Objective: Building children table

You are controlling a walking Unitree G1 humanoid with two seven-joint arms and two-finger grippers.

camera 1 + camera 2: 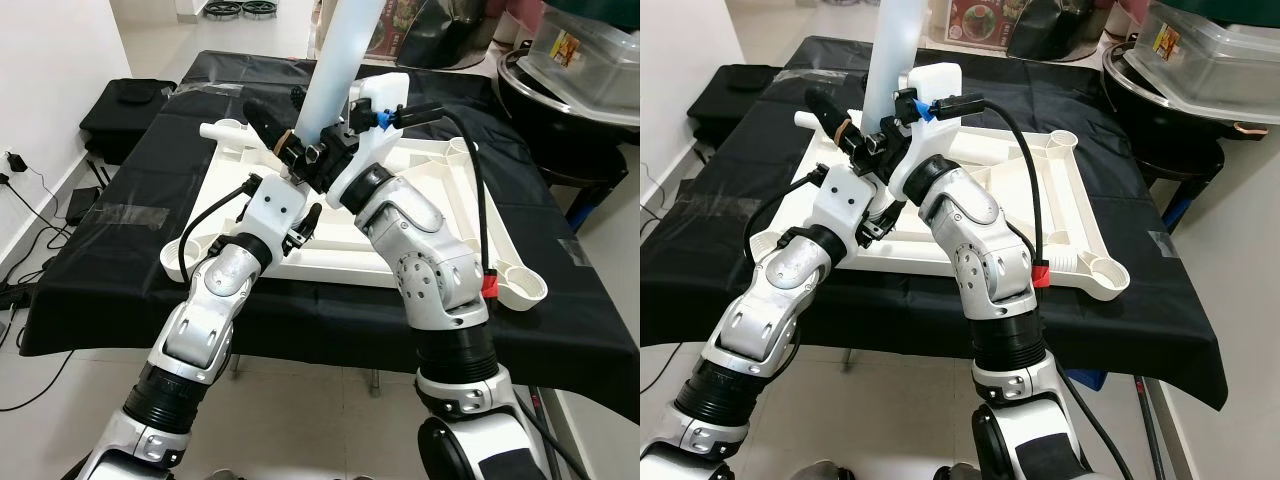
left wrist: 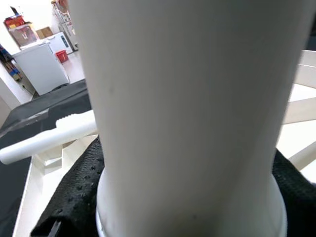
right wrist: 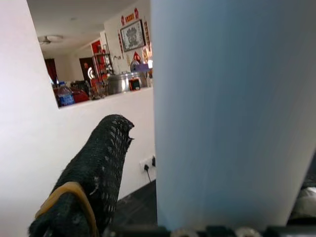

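Observation:
A white children's table top [image 1: 440, 190] lies upside down on the black-covered table [image 1: 560, 300]. Over its middle a long pale table leg [image 1: 340, 60] stands tilted, with both grippers at its lower end. My right gripper [image 1: 305, 140] reaches in from the right and is open around the leg; one black finger with a tan band [image 3: 84, 187] shows beside the leg [image 3: 232, 108]. My left gripper [image 1: 305, 190] comes up from below, just under the right one. Its black pads [image 2: 74, 197] press both sides of the leg [image 2: 187, 98] near its rim.
Another white leg [image 2: 49, 138] lies at the far left of the table top. Round corner sockets [image 1: 520, 285] stick out at the front corners. A black bag [image 1: 125, 115] and cables [image 1: 30, 230] lie on the floor to the left. Big pots and a plastic box [image 1: 580, 70] stand at the right.

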